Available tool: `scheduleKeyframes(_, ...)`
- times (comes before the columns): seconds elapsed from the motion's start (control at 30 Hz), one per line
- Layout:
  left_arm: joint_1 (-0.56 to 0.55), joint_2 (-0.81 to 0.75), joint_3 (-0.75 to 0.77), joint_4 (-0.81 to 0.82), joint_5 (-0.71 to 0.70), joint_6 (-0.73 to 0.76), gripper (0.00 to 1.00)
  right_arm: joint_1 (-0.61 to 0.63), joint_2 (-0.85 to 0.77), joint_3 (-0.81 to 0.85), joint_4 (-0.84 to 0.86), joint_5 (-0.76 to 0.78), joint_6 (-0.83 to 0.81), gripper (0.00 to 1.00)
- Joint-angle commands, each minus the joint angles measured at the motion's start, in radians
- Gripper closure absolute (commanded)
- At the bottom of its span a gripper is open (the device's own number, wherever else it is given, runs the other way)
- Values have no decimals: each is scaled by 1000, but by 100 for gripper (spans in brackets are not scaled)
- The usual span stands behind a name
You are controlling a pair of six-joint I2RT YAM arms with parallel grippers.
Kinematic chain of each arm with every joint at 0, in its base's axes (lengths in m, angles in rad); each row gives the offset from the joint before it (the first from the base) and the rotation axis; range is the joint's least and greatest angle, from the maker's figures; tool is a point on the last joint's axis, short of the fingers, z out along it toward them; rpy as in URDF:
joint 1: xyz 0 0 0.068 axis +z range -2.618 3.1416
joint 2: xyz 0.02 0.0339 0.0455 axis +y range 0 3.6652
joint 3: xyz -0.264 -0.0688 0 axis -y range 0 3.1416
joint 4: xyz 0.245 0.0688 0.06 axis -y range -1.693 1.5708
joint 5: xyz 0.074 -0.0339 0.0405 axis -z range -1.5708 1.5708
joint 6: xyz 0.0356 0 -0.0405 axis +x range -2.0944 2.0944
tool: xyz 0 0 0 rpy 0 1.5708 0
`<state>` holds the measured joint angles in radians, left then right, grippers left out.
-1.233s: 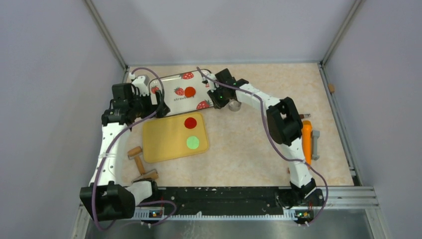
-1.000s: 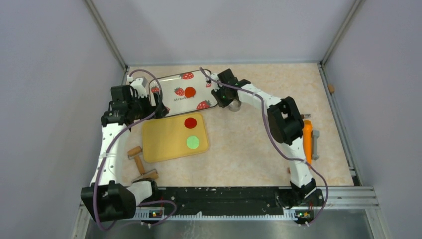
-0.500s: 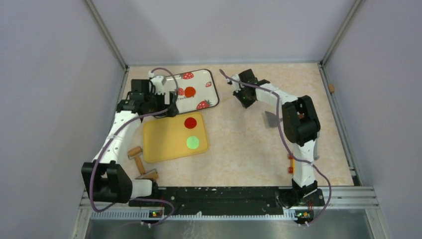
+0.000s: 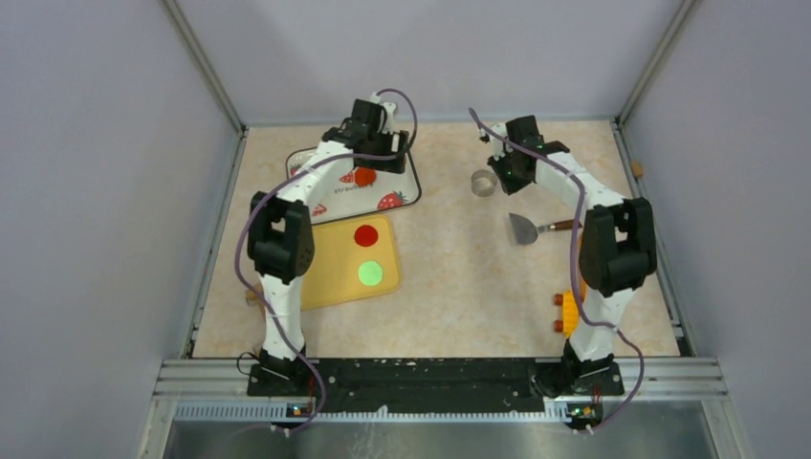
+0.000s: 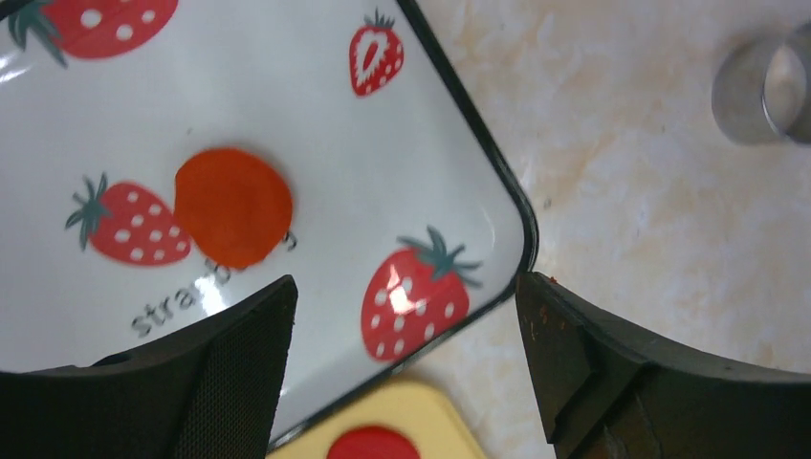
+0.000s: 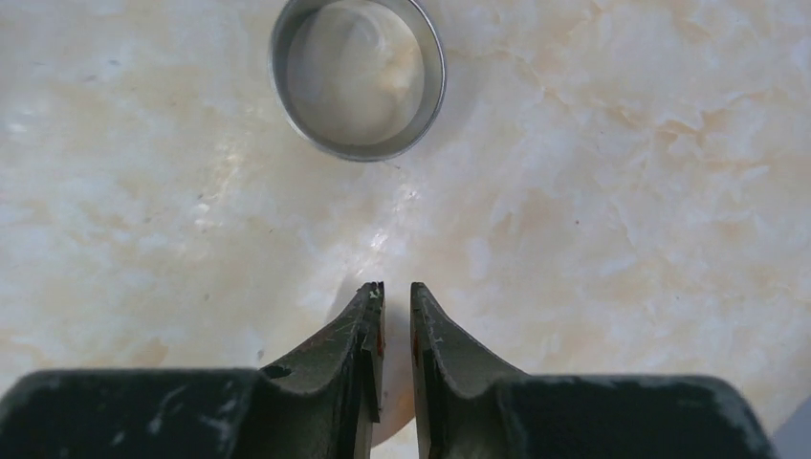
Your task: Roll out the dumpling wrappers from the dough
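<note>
Both claws empty.
Left claw [image 5: 406, 292] gaping over tray [image 5: 497, 182] corner, red wrapper [image 5: 373, 445] just behind, half cut off; right claw [image 6: 397, 292] nearly together, ring cutter [image 6: 357, 76] just ahead.

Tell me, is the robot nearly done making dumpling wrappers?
Done: three wrappers: an orange-red disc on the strawberry tray, a red disc and a green disc on the yellow board. In hand: nothing; left gripper open over the tray, right gripper nearly shut by the ring cutter. Left: no dough shows, so perhaps little.
</note>
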<state>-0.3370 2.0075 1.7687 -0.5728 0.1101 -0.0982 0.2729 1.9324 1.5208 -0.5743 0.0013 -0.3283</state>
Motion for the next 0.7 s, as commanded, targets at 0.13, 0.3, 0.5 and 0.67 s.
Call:
scheduleKeyframes(0.13, -99, 299, 334, 63, -170, -137, 19, -19, -411, -93, -97, -113, 74, 80)
scheduleKeyframes(0.3, -139, 371, 369, 57, -250, -185, 21, -19, -530, -125, -130, -108, 107, 76)
scheduleKeyframes(0.5, -195, 405, 327, 25, -290, -242, 25, -19, -588, -167, -147, -71, 105, 76)
scheduleKeyframes(0.67, -242, 402, 280, 18, -292, -238, 37, -19, -609, -190, -142, -72, 109, 76)
